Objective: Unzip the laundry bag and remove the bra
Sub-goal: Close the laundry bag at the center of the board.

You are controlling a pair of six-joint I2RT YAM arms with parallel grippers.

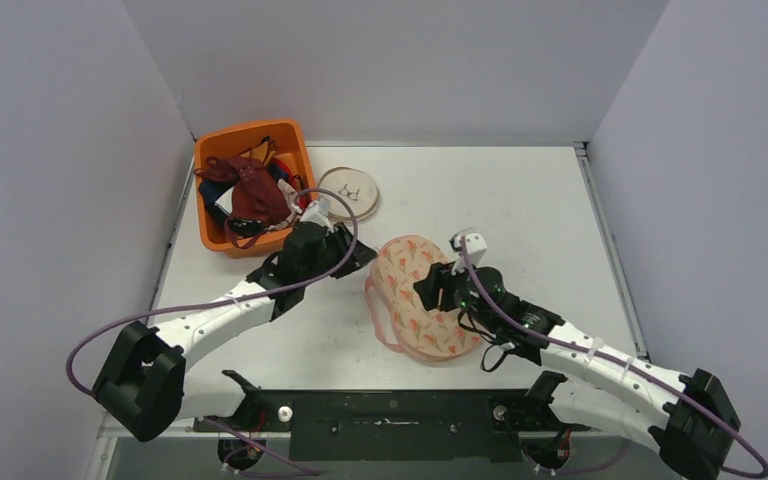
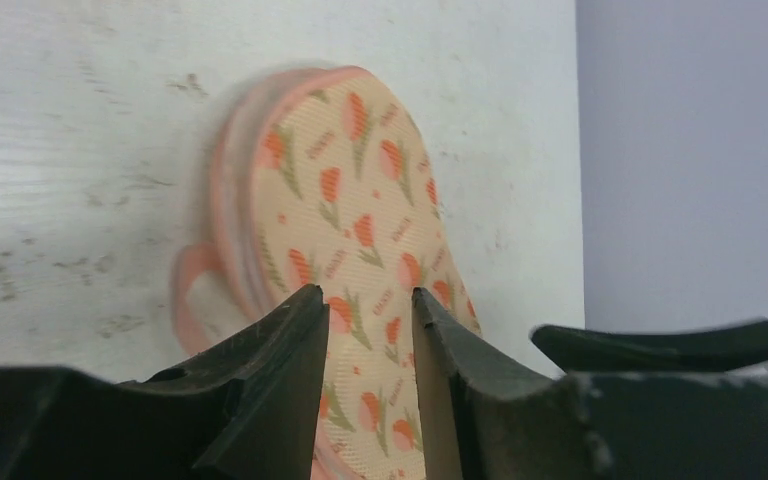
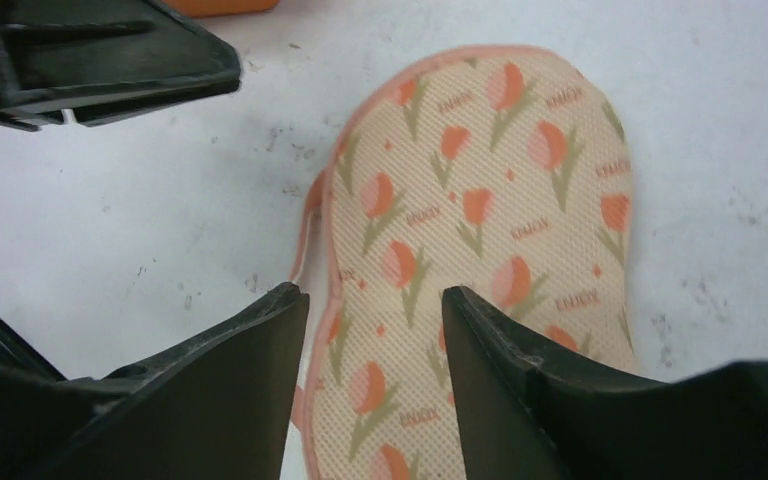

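At the laundry bag [image 1: 415, 300], left pincer [image 2: 365, 310] and right pincer [image 3: 375, 300] hang parted, empty; unzipping looks unstarted, so next comes locating where it opens.

Bright, even, diffuse light, faint shadows; left wrist view: slight rim blur on peach tulip-print mesh laundry bag [image 2: 360, 200].

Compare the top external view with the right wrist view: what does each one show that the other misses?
Only top external: the pile of bags in the orange bin, the round fabric pouch beside it, and both arms whole. Only right wrist: the laundry bag's mesh weave and small lettering among the tulips, framed by the right gripper, its fingers open. Both: the bag flat on the white table, with the left gripper close by.
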